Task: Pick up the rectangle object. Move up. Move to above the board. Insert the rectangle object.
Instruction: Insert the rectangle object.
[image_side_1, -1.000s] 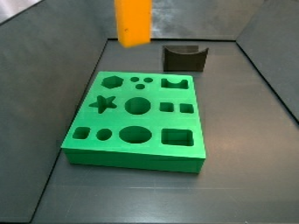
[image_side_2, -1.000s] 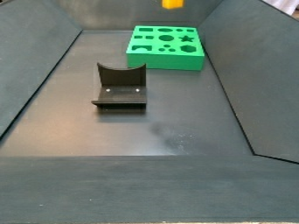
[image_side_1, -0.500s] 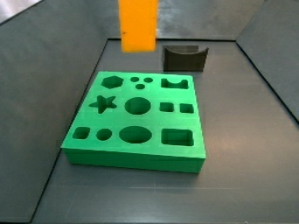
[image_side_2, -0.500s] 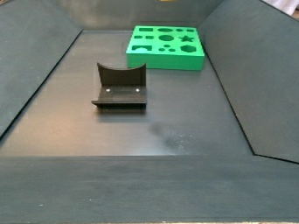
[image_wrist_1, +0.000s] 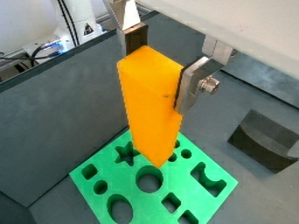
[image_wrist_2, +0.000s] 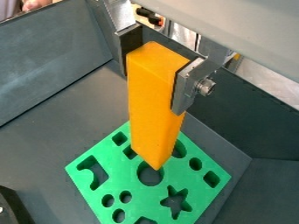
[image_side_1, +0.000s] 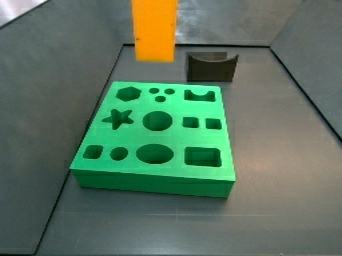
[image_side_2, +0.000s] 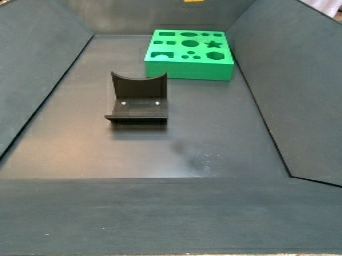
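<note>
1. gripper (image_wrist_1: 160, 66) is clamped on the rectangle object (image_wrist_1: 152, 105), high above the floor. both wrist views show the silver finger plates pressed flat against opposite faces of the block near its top end; one finger (image_wrist_2: 190, 84) with its bolt is clear in a wrist view.
2. rectangle object: plain orange, upright, long axis vertical, hanging free with its lower end in the air, touching nothing below. in a side view only its lower part (image_side_1: 155, 30) shows, cut off by the frame's upper edge; the gripper itself is out of that frame.
3. in both wrist views the block's lower end sits over the board (image_wrist_1: 105, 169), over the cut-outs near its middle. which hole it lines up with, i cannot tell.
4. board: bright green slab, flat on the dark floor, all holes showing and unfilled in a side view (image_side_1: 100, 130): star, circles, squares, hexagon, oval. in a side view it lies at the far end of the enclosure (image_side_2: 230, 66).
5. fixture (image_side_1: 211, 66): dark bracket (image_side_2: 136, 98) on the floor just beyond the board's far edge, apart from it. in a side view it stands nearer the camera than the board; in a wrist view it shows off to one side (image_wrist_1: 268, 140).
6. grey enclosure walls (image_side_1: 54, 50) run around the floor.
</note>
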